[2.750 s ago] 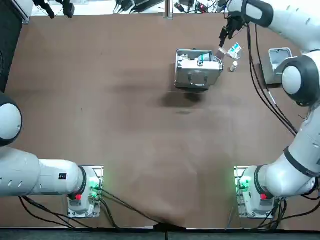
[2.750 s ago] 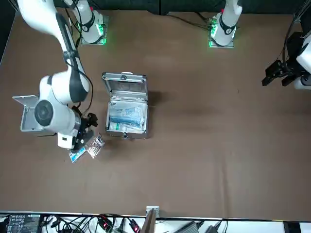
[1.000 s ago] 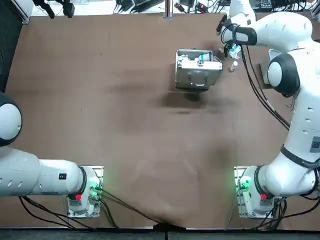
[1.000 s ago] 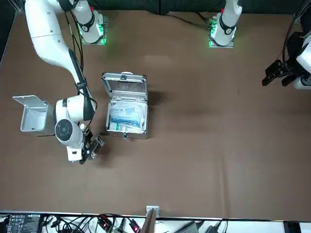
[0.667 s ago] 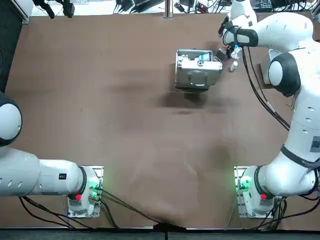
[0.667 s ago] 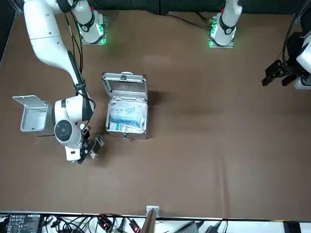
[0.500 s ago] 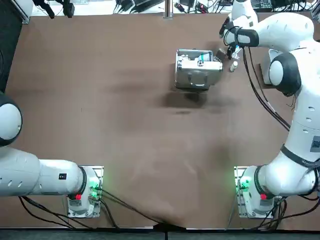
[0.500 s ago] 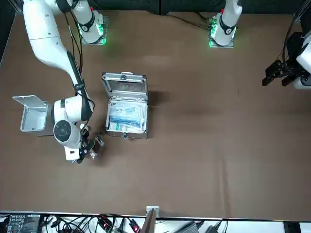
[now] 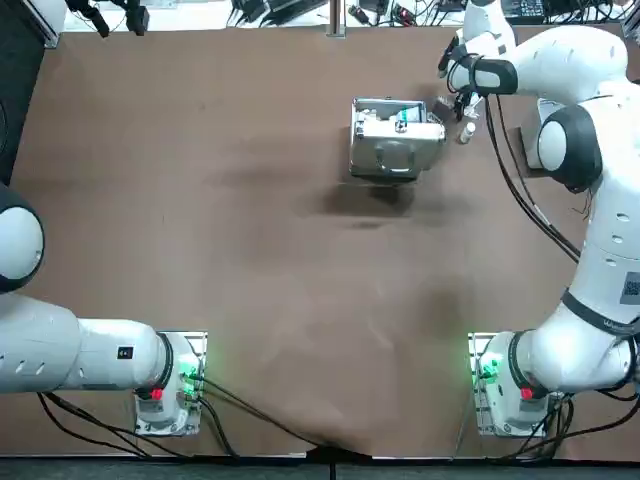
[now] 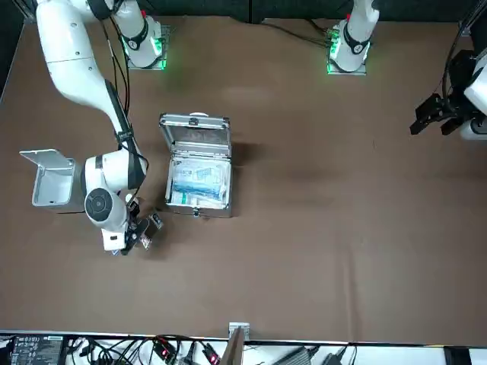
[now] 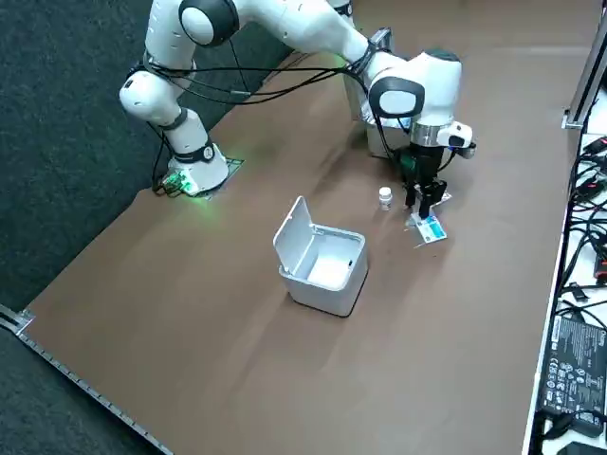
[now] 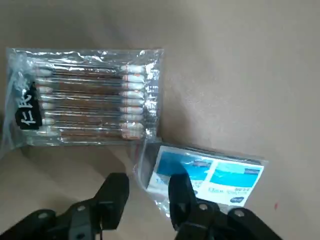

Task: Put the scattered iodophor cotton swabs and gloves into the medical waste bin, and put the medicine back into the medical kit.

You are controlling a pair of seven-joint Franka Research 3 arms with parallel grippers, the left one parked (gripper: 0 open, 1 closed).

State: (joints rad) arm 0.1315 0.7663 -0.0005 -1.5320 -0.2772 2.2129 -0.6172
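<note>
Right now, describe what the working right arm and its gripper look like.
The right arm is glossy white with rounded links, dark grey joint bands and black cables along it; its base glows green. The right gripper, beside the medical kit, has black fingers.

Overhead, front, side views share the kit (image 9: 395,148); wrist view hugs hand (image 12: 147,182).

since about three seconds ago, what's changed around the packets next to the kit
The right gripper dropped from above the kit's corner onto the packets. It now sits low, fingers open astride an edge of the blue packet, gripping nothing. The swab packet, vial, open kit and bin look unmoved.
</note>
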